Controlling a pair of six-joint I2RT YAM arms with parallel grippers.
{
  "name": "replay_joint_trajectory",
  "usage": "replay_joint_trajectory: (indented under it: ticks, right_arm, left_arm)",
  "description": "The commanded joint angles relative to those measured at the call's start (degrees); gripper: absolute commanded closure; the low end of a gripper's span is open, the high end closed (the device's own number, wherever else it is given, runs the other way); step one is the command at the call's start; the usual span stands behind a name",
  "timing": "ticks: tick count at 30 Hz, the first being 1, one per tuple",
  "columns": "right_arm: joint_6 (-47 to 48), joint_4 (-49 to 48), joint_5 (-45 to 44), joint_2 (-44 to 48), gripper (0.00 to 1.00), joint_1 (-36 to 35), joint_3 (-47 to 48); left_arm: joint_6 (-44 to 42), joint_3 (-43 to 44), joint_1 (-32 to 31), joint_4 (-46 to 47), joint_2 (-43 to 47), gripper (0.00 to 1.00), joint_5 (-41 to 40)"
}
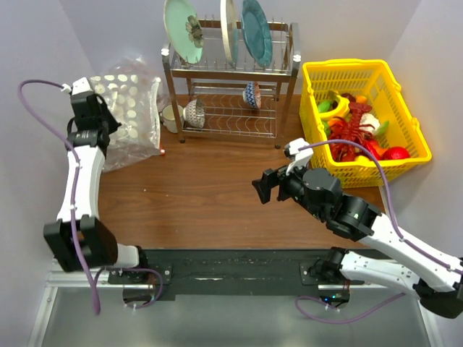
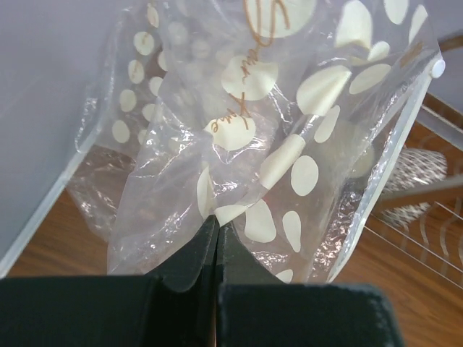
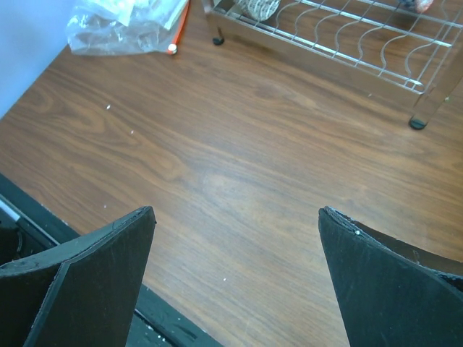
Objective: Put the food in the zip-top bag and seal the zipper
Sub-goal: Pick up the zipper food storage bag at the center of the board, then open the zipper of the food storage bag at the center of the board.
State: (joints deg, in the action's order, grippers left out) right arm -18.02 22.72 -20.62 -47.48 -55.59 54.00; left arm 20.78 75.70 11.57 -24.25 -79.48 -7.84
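- At the far left, the left fingers [image 2: 184, 264] are pressed together, their tips against the face of the dotted pack [image 2: 275, 144], a clear film printed with white dots; we cannot tell whether any film is nipped between them
- That pack stands nearly upright in the back-left corner, its long axis running upward; in the left wrist view a stiff edge strip climbs to a white knob [image 2: 437, 69] at its upper right corner
- A wrinkly clear sack [image 1: 137, 144] bunches around its foot; we cannot pick out the zip-top bag or its zipper within this heap of plastic
- Further right, at the back, a dish rack [image 1: 231, 72] holds plates on edge above and bowls on its lower shelf
- The right fingers [image 3: 94, 278] are spread wide with only the wooden surface [image 1: 202, 195] showing between them; they hover over it, pointing left
- At the far right the food [image 1: 369, 119] fills a yellow basket [image 1: 347, 66]: a red lobster [image 1: 351, 137] lies lengthwise, pointing away from the arms, among yellow, green, orange and white pieces
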Motion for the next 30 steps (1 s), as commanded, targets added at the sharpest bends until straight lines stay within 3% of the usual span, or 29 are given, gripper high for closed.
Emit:
replay_joint_trajectory:
  ticks: [1, 8, 20, 30]
  right_arm:
    - [-1.66, -0.57, 2.07, -1.64, 0.01, -0.13, 2.43]
    - [-3.86, -1.62, 3.75, -2.44, 0.01, -0.13, 1.99]
    - [-5.71, -5.76, 4.27, -5.51, 0.04, -0.04, 0.75]
    - [-6.15, -6.81, -1.78, -2.35, 0.03, -0.13, -0.3]
  left_arm:
    - [2.95, -5.29, -0.06, 3.23, 8.19, 1.0, 7.48]
    - [6.73, -14.61, -0.06, 9.05, 17.95, 1.0, 28.82]
    - [4.36, -14.19, -0.15, 2.45, 30.52, 1.0, 38.67]
    - [5.24, -7.94, -0.41, 4.03, 39.83, 1.0, 30.52]
